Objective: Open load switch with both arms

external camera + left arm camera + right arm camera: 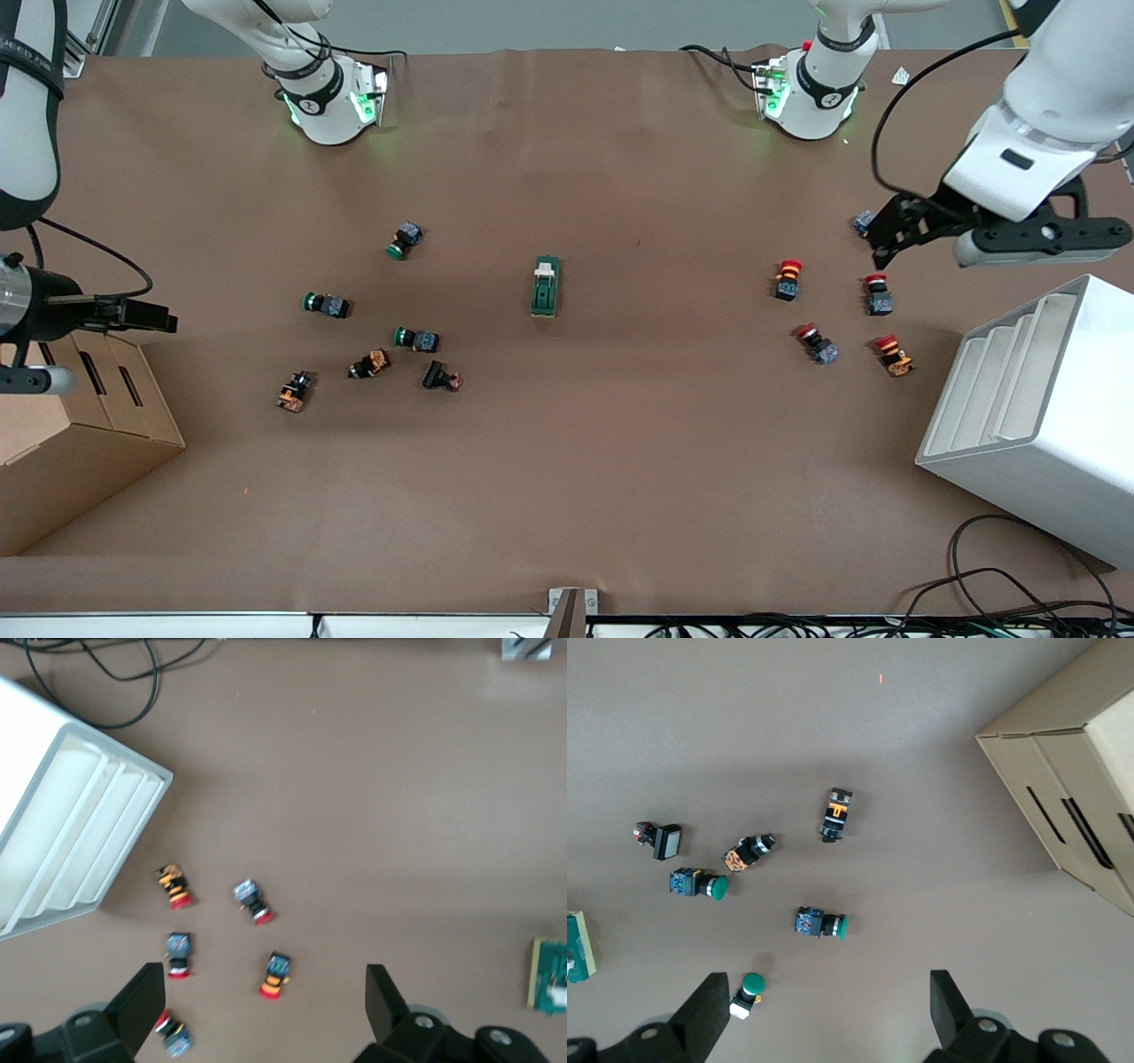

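Observation:
The load switch [546, 286], a dark green oblong block with a white lever piece on top, lies flat in the middle of the table. It shows only partly at the edge of the left wrist view [551, 976] and of the right wrist view [576, 946]. My left gripper [877, 241] [264, 974] hangs open over the red-capped buttons at the left arm's end, holding nothing. My right gripper [159, 316] [828, 979] hangs open above the cardboard box's edge at the right arm's end, also holding nothing. Both grippers are well apart from the switch.
Red-capped push buttons [788, 278] lie scattered toward the left arm's end, green-capped and orange ones [416, 338] toward the right arm's end. A white slotted rack [1028, 399] stands at the left arm's end and a cardboard box [80, 425] at the right arm's end. Cables [1001, 594] lie along the near edge.

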Controlling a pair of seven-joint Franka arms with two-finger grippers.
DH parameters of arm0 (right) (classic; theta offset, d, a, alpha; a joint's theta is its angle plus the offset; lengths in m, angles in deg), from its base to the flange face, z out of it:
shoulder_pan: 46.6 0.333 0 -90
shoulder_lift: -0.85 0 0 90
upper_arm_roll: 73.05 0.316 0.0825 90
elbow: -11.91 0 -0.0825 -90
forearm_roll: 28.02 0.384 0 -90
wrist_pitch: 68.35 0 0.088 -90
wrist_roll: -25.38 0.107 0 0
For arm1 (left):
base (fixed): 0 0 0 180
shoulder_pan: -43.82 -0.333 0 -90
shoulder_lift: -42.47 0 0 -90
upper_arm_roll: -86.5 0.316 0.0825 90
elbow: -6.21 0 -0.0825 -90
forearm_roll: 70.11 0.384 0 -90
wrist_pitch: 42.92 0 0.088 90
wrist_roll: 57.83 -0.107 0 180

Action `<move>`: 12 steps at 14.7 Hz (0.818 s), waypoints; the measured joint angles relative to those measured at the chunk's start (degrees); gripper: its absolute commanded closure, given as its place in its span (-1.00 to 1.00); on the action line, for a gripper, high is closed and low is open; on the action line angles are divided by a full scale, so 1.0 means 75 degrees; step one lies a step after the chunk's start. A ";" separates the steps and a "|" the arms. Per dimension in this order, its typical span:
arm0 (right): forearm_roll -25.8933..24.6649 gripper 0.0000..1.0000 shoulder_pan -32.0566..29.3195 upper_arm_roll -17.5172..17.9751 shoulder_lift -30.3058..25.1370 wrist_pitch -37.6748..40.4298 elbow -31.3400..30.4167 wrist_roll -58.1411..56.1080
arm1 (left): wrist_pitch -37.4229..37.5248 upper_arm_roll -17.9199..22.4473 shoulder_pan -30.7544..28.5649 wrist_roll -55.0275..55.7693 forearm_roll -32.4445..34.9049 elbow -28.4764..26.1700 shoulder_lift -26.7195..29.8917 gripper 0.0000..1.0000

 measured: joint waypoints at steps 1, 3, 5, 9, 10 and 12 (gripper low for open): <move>-0.0021 -1.00 0.0000 -0.0008 -0.0085 0.0060 -0.0001 0.0000 | 0.0073 0.0050 0.0001 -0.0152 -0.0090 -0.0077 0.0096 -1.00; -0.0035 -1.00 0.0006 -0.0030 -0.0256 0.0131 -0.0045 0.0000 | 0.0115 0.0235 0.0003 -0.0558 -0.0267 -0.0295 0.0281 -1.00; -0.0037 -1.00 0.0094 -0.0184 -0.0481 0.0115 -0.0276 0.0000 | 0.0118 0.0522 -0.0001 -0.0924 -0.0441 -0.0538 0.0445 -1.00; -0.0038 -1.00 0.0321 -0.0515 -0.1136 -0.0082 -0.1039 0.0000 | 0.0136 0.0641 0.0002 -0.1030 -0.0516 -0.0794 0.0651 -1.00; -0.0040 -1.00 0.0362 -0.0552 -0.1299 -0.0087 -0.1186 0.0000 | 0.0138 0.0634 0.0003 -0.1030 -0.0516 -0.0812 0.0668 -1.00; -0.0040 -1.00 0.0500 -0.0714 -0.1627 -0.0116 -0.1516 0.0000 | 0.0139 0.0640 0.0002 -0.1030 -0.0517 -0.0815 0.0674 -1.00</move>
